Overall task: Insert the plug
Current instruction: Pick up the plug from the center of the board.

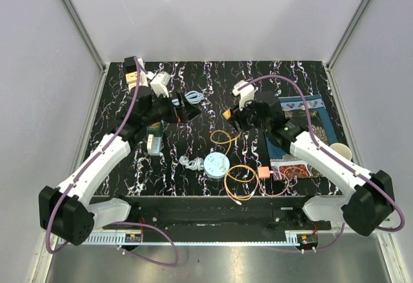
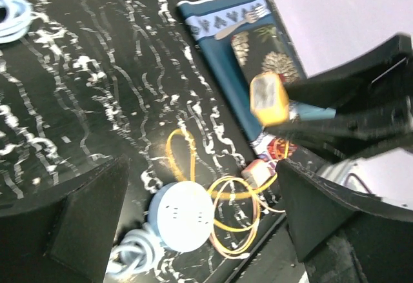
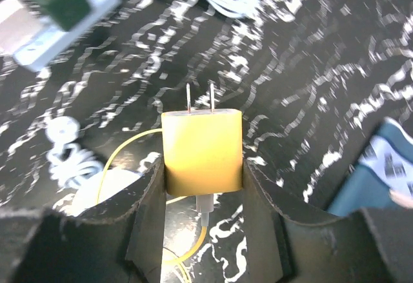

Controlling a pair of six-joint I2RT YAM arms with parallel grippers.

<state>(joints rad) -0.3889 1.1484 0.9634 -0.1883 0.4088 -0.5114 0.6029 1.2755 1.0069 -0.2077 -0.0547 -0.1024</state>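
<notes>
The plug (image 3: 202, 142) is a yellow block with two metal prongs pointing away from the wrist camera. My right gripper (image 3: 202, 167) is shut on its sides, above the dark marbled table. A yellow cable (image 3: 213, 231) trails from its rear. From above, the right gripper (image 1: 230, 117) hangs near the table's middle. A round white-and-blue socket (image 1: 216, 164) lies in front of it on the table. In the left wrist view the plug (image 2: 269, 99) hangs at the right and the socket (image 2: 186, 215) lies below. My left gripper (image 2: 201, 167) stands open and empty; from above it (image 1: 184, 109) is back left.
A white power strip (image 1: 153, 142) with a green block lies at the left. A coiled white cable (image 1: 193, 96) lies at the back. Yellow cable loops (image 1: 242, 181) and a pink adapter (image 1: 264, 172) lie near the front. A patterned mat (image 1: 306, 112) and a cup (image 1: 340, 151) are on the right.
</notes>
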